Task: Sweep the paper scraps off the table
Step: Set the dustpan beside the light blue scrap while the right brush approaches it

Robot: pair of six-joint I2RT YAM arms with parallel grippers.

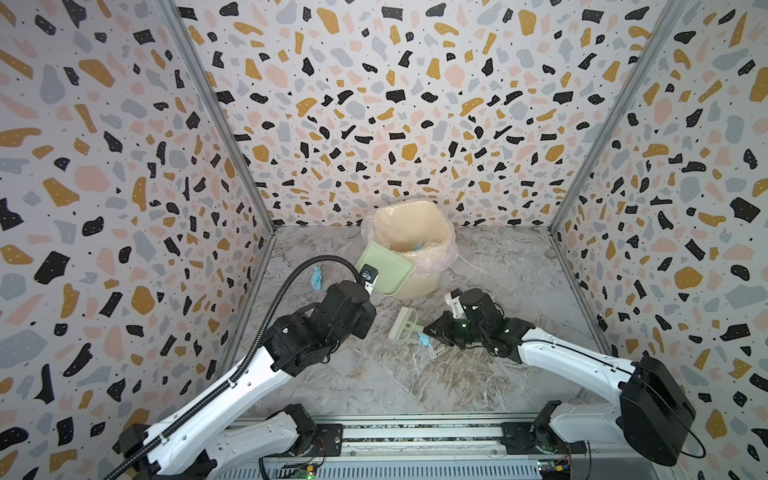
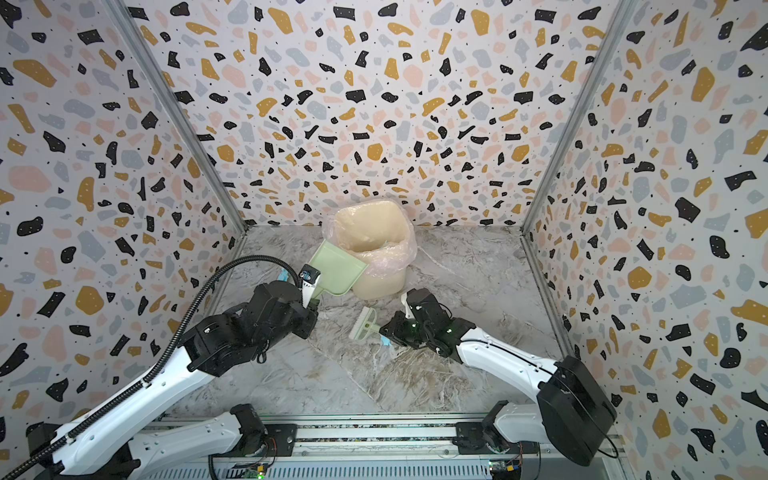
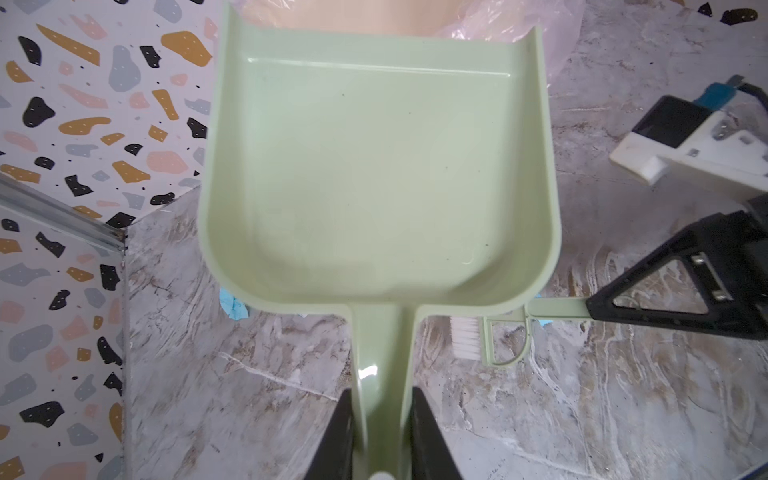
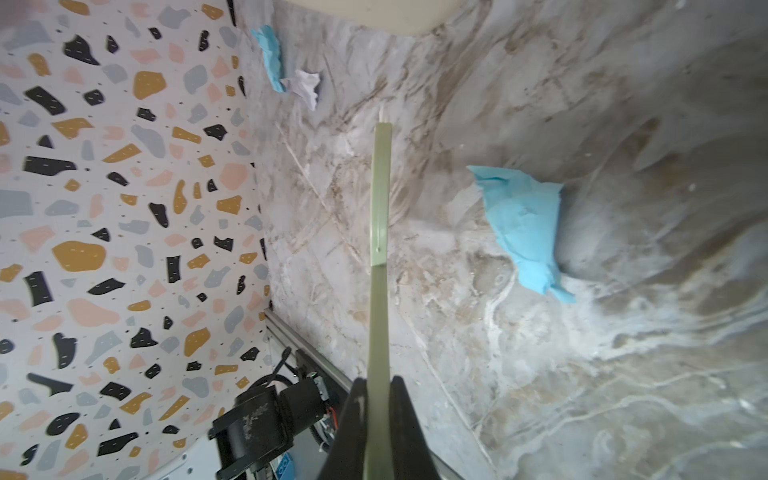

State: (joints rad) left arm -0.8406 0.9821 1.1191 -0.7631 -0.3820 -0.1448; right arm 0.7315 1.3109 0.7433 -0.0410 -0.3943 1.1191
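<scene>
Left gripper point(image 3: 382, 399) pinches empty dustpan point(image 3: 374, 166) at bin point(image 1: 419, 286) with scrap point(image 1: 417, 246); right gripper point(image 4: 379, 386) pinches brush point(image 1: 405, 326).

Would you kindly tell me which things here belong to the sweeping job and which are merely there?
Job: dustpan in the left tool, at the rim of the lined bin; brush in the right tool; far blue scrap, left of the dustpan; near blue scrap, by the brush; white scrap; all on the table.
Merely there: speckled walls; front metal rail.

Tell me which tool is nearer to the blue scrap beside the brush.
Right. The right tool grips the brush just beside the blue scrap; the left tool holds the dustpan at the bin, farther away.
</scene>
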